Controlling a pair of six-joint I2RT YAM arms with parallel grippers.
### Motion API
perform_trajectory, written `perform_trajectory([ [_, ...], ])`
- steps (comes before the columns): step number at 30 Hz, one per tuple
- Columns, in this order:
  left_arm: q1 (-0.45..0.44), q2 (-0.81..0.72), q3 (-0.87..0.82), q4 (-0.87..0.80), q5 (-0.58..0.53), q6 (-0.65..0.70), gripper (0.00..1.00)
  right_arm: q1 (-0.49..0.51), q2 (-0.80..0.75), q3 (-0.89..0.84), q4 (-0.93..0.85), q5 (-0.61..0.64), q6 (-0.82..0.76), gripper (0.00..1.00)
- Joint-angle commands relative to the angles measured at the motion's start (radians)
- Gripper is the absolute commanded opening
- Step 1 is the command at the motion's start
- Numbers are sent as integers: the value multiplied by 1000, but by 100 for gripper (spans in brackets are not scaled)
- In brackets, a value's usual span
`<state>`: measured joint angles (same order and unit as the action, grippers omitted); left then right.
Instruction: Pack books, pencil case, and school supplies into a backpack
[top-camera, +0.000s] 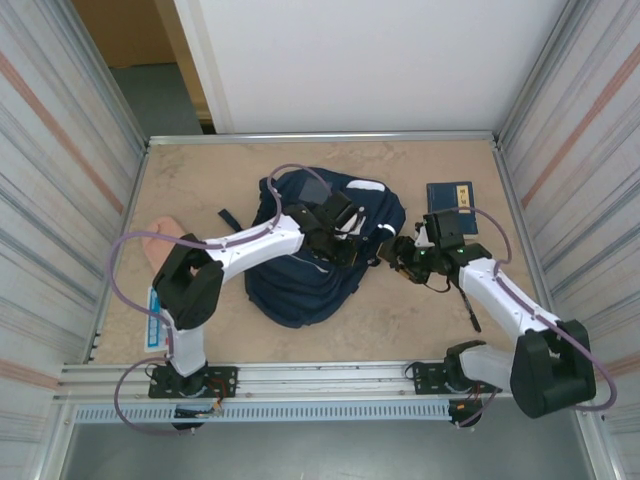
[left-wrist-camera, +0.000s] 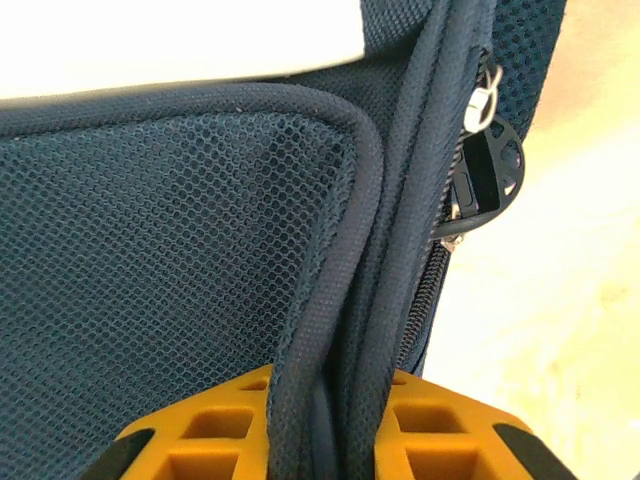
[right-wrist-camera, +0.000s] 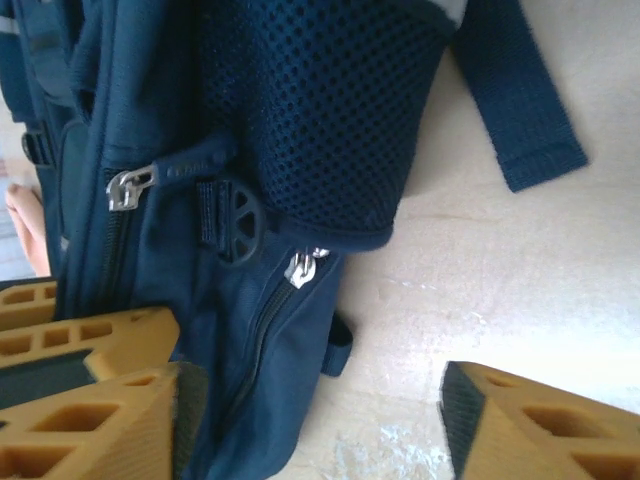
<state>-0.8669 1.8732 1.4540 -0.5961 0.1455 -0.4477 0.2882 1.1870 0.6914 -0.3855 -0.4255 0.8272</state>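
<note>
1. The pink lump lies on the tabletop, well left of the backpack. The light-blue oblong lies toward the tabletop's near edge, also left of the backpack.
2. The left end effector sits over the backpack's upper part, clamped on its piped mesh edge.
3. The right end effector is at the backpack's right side, jaws apart, holding nothing, with one finger just beside the fabric.
4. The book lies flat to the right of the backpack, apart from it.
</note>
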Motion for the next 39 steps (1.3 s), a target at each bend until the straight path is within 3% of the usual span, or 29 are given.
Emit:
perform_trajectory([
  [1, -8, -79, -40, 127, 144, -18, 10, 27, 66, 12, 106, 27, 17, 55],
  [3, 1, -81, -50, 130, 151, -22, 0, 31, 128, 9, 163, 34, 21, 47],
  [8, 15, -97, -54, 116, 169, -31, 0, 25, 227, 37, 187, 33, -5, 45],
  [12, 38, -154, -63, 138, 253, -72, 0, 16, 235, 31, 186, 58, -27, 39],
  [20, 94, -228, -104, 217, 459, -158, 0, -54, 255, 13, 192, 47, -58, 41],
  [23, 94, -233, -110, 220, 447, -171, 0, -56, 206, 19, 175, 14, -55, 43],
  [28, 98, -231, -114, 211, 417, -199, 0, 3, 1, 26, 39, 123, -67, 49],
  [31, 98, -239, -128, 227, 412, -209, 0, 50, -109, 13, -2, 181, -52, 31],
  [34, 98, -233, -122, 231, 423, -216, 0, 115, -163, -7, -10, 260, -41, 19],
  [39, 95, -242, -124, 254, 452, -243, 0, 131, -134, -27, 46, 256, -14, 18],
])
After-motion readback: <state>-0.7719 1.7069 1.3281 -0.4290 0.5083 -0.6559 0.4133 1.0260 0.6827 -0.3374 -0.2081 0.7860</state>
